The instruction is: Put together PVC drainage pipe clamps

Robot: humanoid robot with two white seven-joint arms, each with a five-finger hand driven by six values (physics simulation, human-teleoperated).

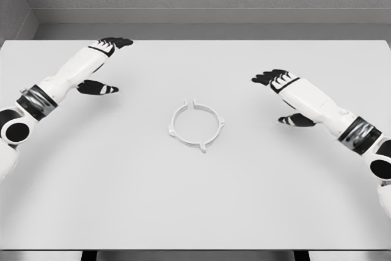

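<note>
Head view. Table (195, 212): flat, matte, pale grey-white surface, uniform, no visible grain or markings; its far edge meets a grey speckled wall, and dark gaps show under the near edge.

Pipe clamp (196, 125): lies flat near the middle of the table, slightly toward the far side. White, smooth, plastic-looking ring, thin-walled, open in the centre so the table shows through. Small tabs or lugs project outward at about four places round the rim. A narrow gap shows at the top of the ring, which suggests two half-shells meeting there; the join itself is too small to resolve. The ring casts a soft shadow to its lower side.

Left hand (105, 59): at upper left, well apart from the clamp. White, glossy, rounded forearm shell with a dark banded wrist cuff and a black circular joint near the picture edge. Fingers dark, extended toward the far edge of the table, thumb splayed out to the side; nothing in the grasp.

Right hand (282, 90): at right, well apart from the clamp, roughly level with it. Same white shell and dark banded cuff. Fingers dark, stretched out and relaxed, thumb spread low; holding nothing.

Neither hand touches the clamp. Both sit over bare table.
</note>
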